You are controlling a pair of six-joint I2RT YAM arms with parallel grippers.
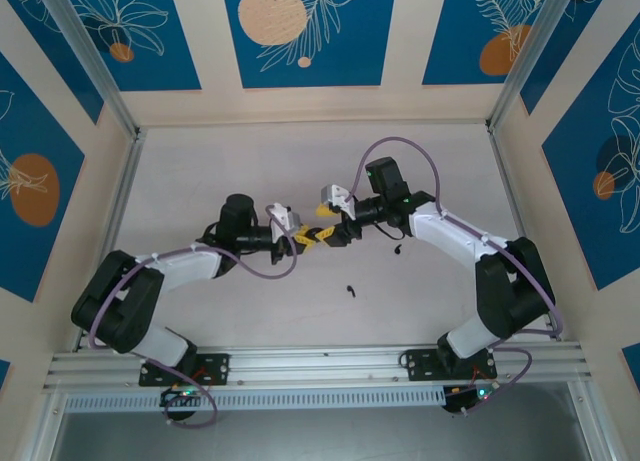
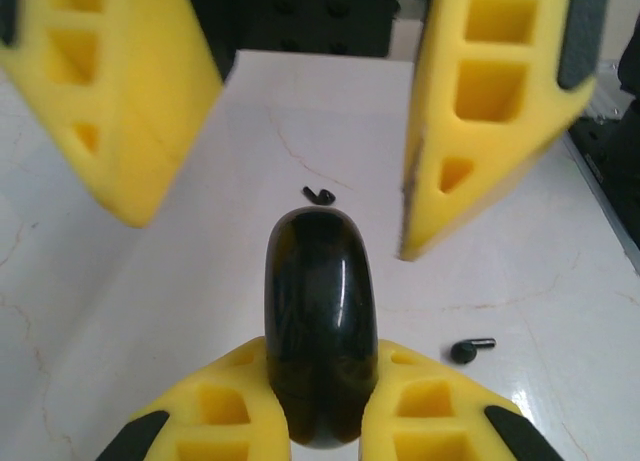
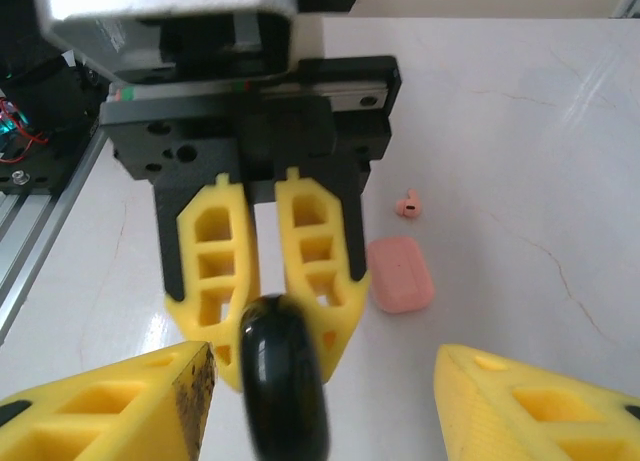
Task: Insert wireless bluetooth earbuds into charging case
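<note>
Your left gripper [image 2: 322,349] is clamped tight on the glossy black round disc [image 2: 320,301], held on edge. Your right gripper [image 3: 322,366] stands open, one finger on each side of the disc, not touching it.

Two black comma-shaped earbuds lie loose on the white table [image 2: 150,311]: one to the near side [image 2: 472,349], one to the right [image 2: 320,193]. The pale pink earbud [image 3: 407,205] lies beside the pink rounded box [image 3: 400,273], on the far side of the left gripper.

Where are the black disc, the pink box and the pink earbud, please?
black disc [image 2: 320,321]: left wrist view, middle of its glossy rim.
pink box [image 3: 400,273]: right wrist view, middle of its top face.
pink earbud [image 3: 407,205]: right wrist view, its body.
</note>
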